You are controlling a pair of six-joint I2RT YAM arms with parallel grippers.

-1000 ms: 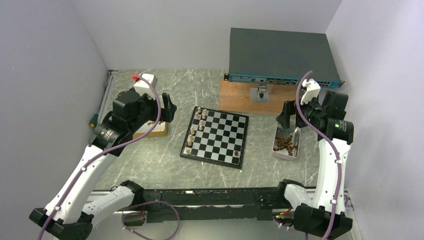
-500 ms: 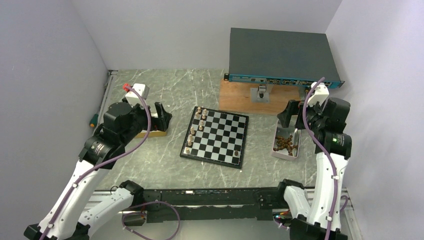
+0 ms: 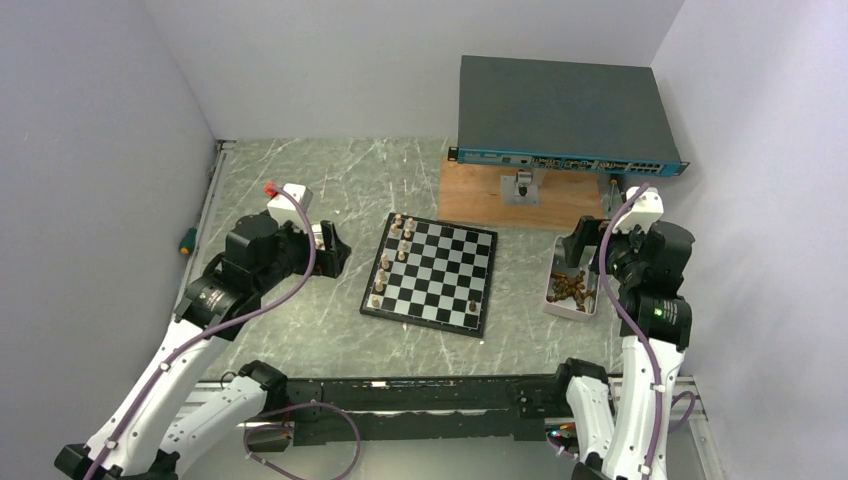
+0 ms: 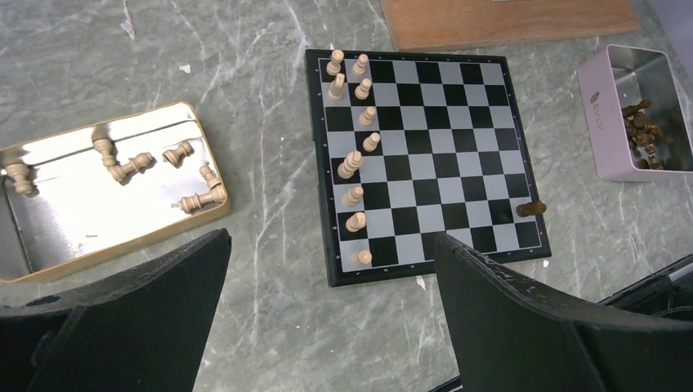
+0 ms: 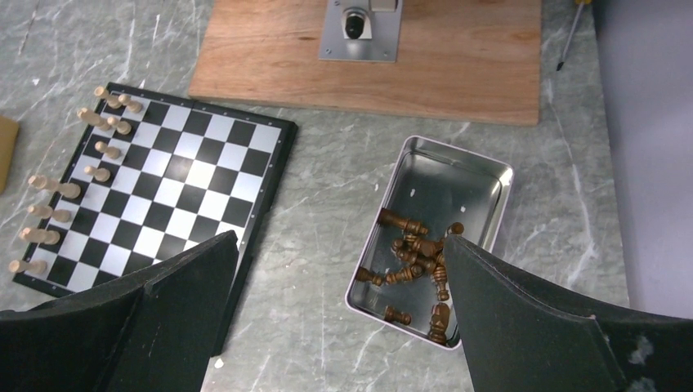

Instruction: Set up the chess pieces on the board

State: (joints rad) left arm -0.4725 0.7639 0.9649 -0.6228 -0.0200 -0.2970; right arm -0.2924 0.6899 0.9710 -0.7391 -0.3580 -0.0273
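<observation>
the board (image 3: 445, 270) lay flat in the middle of the table (image 3: 330, 330), turned a little so its corners pointed off square. light pieces (image 4: 354, 164) stood in a ragged line down its left edge. one dark piece (image 4: 531, 209) sat on the right edge, near the lower right corner in the left wrist view. the rest of the squares were bare.

left of the board lay a gold tin (image 4: 73, 216) with a few more light pieces (image 4: 131, 166) lying inside. a band of bare table separated its rim from the board's left border. the left jaws hung above that tin, spread wide with nothing between them.

on the right side a silver tin (image 5: 458, 184) held a heap of dark pieces (image 5: 417, 253), crowded toward its near end. an open strip of table ran between it and the board's right border. the right jaws hovered over the tin's far end, also spread wide and holding nothing.

at the top of the frame a wooden plank (image 5: 458, 65) carried a small metal bracket (image 5: 359, 28), and its near edge came close to the board's far corner. behind it sat a dark flat box (image 3: 560, 110). a screwdriver (image 3: 186, 240) lay along the left wall. the table in front of the board, toward the arm bases, stayed open.
</observation>
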